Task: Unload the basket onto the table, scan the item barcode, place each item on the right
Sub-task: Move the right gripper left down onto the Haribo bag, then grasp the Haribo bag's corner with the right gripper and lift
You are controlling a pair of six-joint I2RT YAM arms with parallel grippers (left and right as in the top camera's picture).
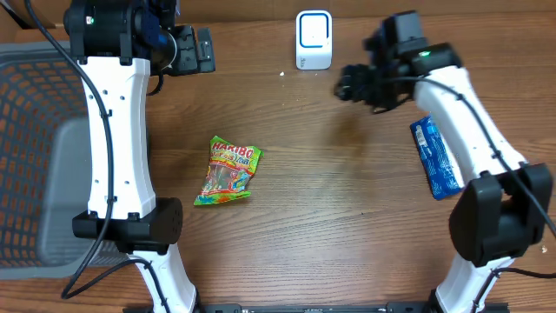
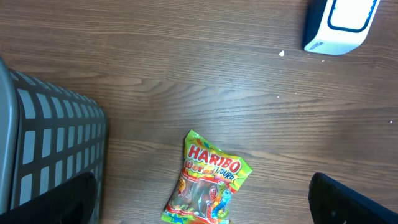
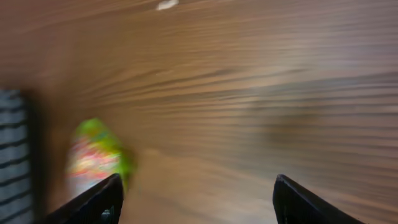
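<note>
I see the Haribo bag (image 1: 228,171) loose on the tabletop (image 1: 347,217), well apart from the scanner (image 1: 314,39); I judge its scan not yet done. Left gripper (image 1: 204,49), right gripper (image 1: 346,84): jaws released, empty.

Plenty of bare surface (image 1: 347,191) in the middle, between the gummy bag (image 1: 228,170) and the blue packet (image 1: 434,158). The left side's tighter: the grey basket (image 1: 26,130) hogs that edge, with the left arm (image 1: 117,130) stretched just beside it. The scanner (image 1: 314,39) stands alone at the far edge.
</note>
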